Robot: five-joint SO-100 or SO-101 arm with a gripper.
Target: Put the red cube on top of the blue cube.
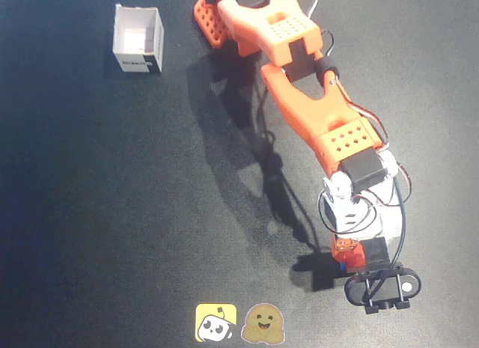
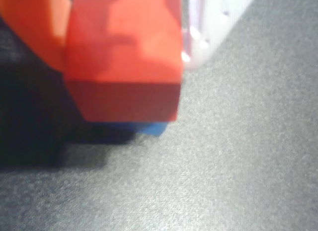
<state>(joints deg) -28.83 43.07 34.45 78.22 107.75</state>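
Red cube: filled the wrist view, sitting over the blue cube, whose edge peeked beneath.
Tool: apparently pinching the red cube, likely to align it for stacking.
Worktop: dark, white box well apart.

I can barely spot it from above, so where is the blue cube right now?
In the wrist view the blue cube peeks out directly under the red cube, which sits between the jaws. From overhead, both hide beneath the gripper at lower right.
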